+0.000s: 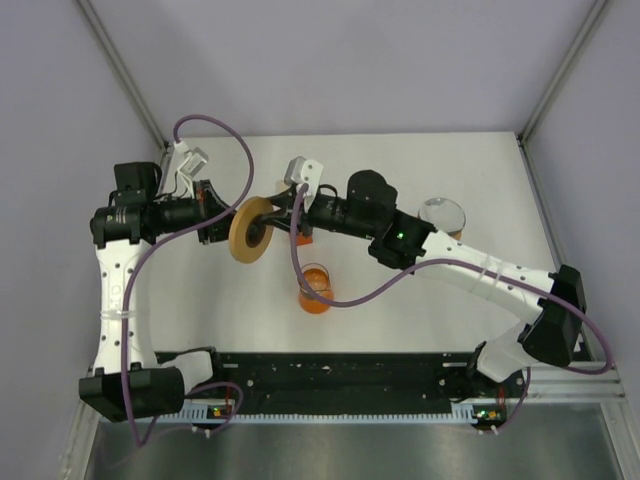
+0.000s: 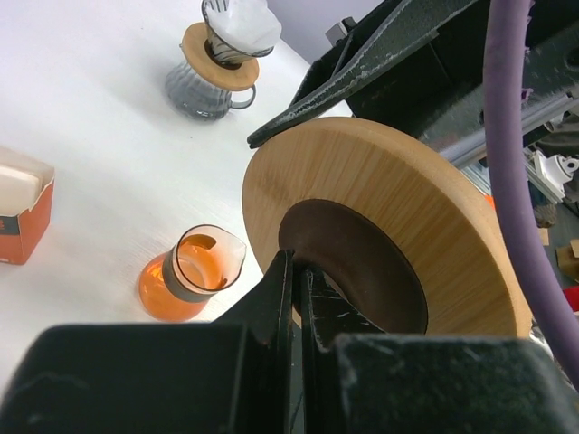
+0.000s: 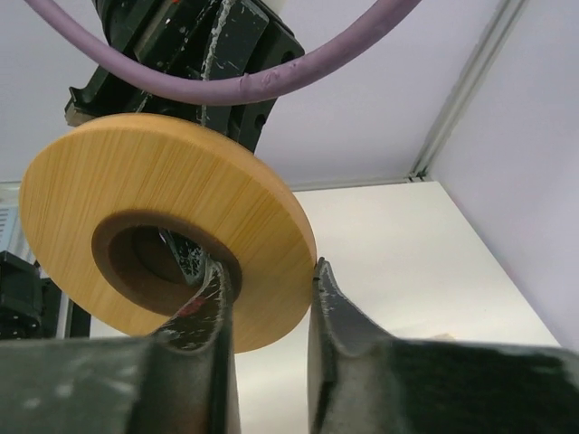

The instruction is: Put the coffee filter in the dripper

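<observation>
A wooden ring hangs tilted on its side above the table, showing its tan ring rim (image 2: 380,181) and dark centre hole. My left gripper (image 2: 297,267) comes from the left, with its fingers shut together at the hole. My right gripper (image 3: 267,268) comes from the right and straddles the same ring (image 3: 181,181): one finger sits in the hole, the other touches the outer edge. A white paper cone, the coffee filter (image 2: 242,23), sits in the top of a grey glass stand at the far side, away from both grippers.
An orange glass carafe (image 1: 315,290) stands on the table below the held ring. A small orange carton with cream paper (image 2: 23,212) lies to the side. The grey glass stand (image 1: 443,213) is at the right, by the right arm. Purple cables loop over both arms.
</observation>
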Tool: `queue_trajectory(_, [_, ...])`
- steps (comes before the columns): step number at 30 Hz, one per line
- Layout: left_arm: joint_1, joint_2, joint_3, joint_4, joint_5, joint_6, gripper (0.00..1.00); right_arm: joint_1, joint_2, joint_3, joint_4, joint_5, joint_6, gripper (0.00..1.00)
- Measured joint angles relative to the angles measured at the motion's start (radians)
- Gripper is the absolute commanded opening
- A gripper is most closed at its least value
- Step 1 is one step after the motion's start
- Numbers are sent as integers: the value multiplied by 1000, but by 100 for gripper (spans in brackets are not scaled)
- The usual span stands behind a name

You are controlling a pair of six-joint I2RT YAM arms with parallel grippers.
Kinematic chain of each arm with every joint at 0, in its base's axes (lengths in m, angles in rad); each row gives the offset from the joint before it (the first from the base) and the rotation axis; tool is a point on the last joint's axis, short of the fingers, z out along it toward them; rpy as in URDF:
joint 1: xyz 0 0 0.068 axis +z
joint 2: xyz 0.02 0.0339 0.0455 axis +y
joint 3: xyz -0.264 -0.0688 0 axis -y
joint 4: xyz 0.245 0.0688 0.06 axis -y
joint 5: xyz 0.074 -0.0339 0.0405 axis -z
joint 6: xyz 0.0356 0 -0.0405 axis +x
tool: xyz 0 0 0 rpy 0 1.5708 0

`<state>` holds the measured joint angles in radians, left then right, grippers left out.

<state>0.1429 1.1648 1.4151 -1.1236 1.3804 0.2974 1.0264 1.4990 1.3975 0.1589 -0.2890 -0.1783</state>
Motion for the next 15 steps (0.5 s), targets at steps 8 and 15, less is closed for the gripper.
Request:
queue_trajectory(8, [0,1,-4,21,-12,-22,25,1,0,0,-6,17,-4,0])
queue_trajectory(15, [-1,9,4,59,-85,-57,62,-21,-19,-11,-22,11,51,0])
